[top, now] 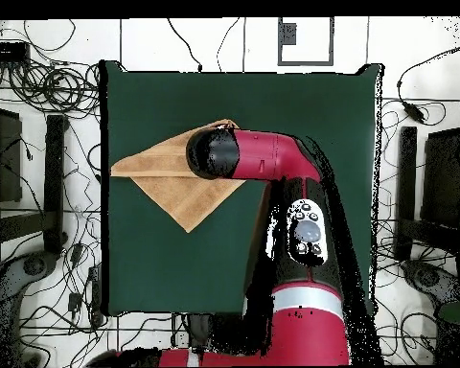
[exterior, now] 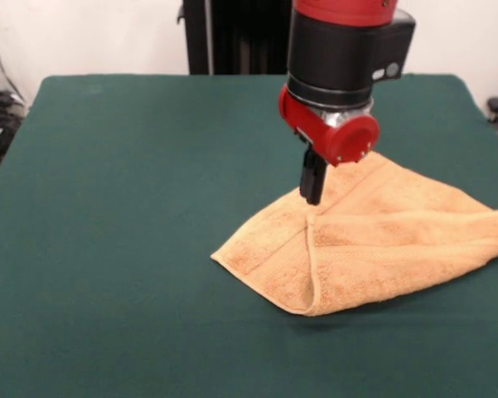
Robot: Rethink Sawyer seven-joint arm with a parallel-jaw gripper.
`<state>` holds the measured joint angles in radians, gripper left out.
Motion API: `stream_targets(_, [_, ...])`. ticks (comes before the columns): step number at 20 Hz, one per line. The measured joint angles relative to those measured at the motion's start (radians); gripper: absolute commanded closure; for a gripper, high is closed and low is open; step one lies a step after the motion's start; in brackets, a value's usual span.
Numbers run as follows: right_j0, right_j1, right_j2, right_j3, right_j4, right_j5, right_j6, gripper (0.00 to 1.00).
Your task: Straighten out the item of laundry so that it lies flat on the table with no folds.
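The orange-tan terry towel isn't flat at all: it's folded over itself, with a hemmed edge running up the middle like a ridge and a woven band near the front corner. Fluffy loop texture, sort of a lopsided diamond shape. From the front it sits on the right side of the green cloth counter. The black gripper is up above the towel, but I honestly can't tell how it's set.
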<state>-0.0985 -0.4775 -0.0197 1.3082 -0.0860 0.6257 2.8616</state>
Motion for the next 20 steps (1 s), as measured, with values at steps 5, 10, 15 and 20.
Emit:
stream_targets(5, [0.018,0.044,-0.017,-0.033,0.018,0.0,0.0,1.0])
stream_targets(10, [0.031,0.095,-0.035,-0.046,0.025,0.0,0.0,1.0])
stream_targets(15, [0.026,0.121,-0.037,-0.046,0.025,0.006,0.0,1.0])
stream_targets(20, [0.015,0.13,-0.038,-0.046,0.025,0.036,0.0,1.0])
